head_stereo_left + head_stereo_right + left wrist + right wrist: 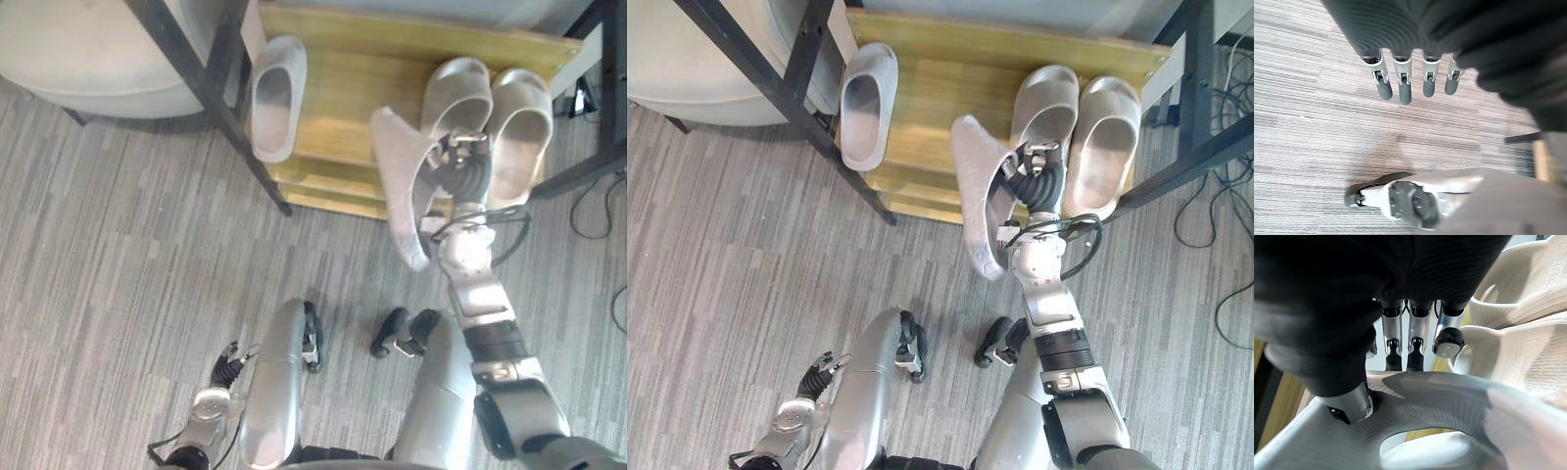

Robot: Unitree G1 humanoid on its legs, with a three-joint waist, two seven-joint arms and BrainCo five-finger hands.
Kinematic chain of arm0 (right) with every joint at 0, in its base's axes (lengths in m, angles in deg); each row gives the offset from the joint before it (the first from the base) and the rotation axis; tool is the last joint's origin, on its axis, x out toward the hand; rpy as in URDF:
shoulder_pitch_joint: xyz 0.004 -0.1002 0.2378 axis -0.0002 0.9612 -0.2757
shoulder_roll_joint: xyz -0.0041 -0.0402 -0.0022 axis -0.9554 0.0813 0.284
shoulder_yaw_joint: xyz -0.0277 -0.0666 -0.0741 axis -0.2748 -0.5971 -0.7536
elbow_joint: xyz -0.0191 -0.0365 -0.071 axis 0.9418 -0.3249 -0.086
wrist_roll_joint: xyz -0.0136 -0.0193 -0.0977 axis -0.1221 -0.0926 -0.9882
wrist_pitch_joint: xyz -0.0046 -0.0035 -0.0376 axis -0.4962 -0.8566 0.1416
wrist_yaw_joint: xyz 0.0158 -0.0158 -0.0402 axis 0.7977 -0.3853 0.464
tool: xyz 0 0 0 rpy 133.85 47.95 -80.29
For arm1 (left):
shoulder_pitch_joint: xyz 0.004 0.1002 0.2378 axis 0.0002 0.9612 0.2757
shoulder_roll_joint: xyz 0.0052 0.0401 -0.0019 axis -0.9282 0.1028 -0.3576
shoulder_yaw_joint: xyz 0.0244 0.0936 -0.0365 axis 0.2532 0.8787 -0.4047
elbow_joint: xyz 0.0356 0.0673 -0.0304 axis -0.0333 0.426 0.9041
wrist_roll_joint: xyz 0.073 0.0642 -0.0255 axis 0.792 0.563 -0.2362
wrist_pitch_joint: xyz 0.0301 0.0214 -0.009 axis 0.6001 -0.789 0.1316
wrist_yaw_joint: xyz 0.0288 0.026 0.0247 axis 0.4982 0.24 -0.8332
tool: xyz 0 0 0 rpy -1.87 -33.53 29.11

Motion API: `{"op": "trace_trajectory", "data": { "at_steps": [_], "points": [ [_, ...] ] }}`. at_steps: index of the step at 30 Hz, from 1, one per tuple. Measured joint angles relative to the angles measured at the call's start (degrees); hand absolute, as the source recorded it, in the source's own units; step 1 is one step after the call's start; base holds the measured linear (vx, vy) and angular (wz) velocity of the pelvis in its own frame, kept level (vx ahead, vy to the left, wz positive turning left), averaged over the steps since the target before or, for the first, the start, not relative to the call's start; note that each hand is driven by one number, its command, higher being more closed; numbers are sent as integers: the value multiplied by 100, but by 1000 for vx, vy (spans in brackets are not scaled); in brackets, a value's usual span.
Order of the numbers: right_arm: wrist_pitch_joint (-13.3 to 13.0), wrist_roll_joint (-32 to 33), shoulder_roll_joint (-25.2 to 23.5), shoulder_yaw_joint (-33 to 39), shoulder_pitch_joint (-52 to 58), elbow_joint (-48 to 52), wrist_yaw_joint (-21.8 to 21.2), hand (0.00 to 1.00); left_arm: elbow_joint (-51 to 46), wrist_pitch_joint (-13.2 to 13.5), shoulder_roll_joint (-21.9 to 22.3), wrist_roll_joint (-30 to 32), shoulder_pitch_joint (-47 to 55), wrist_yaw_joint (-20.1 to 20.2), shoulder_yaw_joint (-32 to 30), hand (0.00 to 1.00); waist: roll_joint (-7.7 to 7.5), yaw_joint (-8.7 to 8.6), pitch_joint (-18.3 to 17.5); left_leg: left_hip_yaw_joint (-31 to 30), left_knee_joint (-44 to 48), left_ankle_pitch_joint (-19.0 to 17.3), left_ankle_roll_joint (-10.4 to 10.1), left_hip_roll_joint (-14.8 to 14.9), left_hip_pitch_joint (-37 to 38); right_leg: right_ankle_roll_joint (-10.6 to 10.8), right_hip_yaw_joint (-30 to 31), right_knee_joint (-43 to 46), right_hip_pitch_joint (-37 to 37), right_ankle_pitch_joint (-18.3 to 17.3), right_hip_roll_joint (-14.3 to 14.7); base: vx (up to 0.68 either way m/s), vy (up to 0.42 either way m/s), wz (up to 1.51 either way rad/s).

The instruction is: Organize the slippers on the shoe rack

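While right hand (460,168) clamps fourth slipper (402,181) over rack (353,88) front edge, three shelved: pair (458,93) at 1 o'clock, single (276,98) at 11. Remaining, likely: seat it beside single. Left hand (227,367) slack, 7 o'clock.

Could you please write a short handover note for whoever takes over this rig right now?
Right hand: shut on the held slipper, which is tilted on edge above the front of the rack.
Left hand: open, empty, hanging low near the floor.
On the rack: a lone slipper at its left end, a pair side by side at its right.
Done: three slippers are placed.
Left: set the held slipper down, probably beside the lone slipper, then let go.
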Motion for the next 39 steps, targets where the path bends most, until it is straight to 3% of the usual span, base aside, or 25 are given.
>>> {"op": "trace_trajectory", "data": {
  "at_steps": [6,14,26,39],
  "points": [
    [178,-281,212,263,-362,205,343,100,-326,5,98,6,-21,-115,-168,0,24,147,135,-13,259,-3,7,-16,-405,-63,-3,279,-368,-63,-157,-3,34,7],
    [309,-424,724,232,-1035,29,394,100,-419,13,197,2,-80,-137,-308,0,39,262,141,-134,453,1,-1,-23,-777,-150,-147,453,-579,-110,-276,-9,0,9],
    [506,-608,1077,-276,-2237,-1147,404,100,-450,49,379,-114,-257,-235,-445,0,54,489,150,-293,467,37,-64,-109,-1142,-151,-341,501,-759,-178,-405,-9,-12,7],
    [747,-734,1087,-755,-3387,-2186,613,100,-449,65,525,-293,-379,-360,-527,0,77,665,170,-311,615,37,-63,-118,-1462,-126,-358,636,-1021,-203,-483,-33,-11,2]
  ]
}}
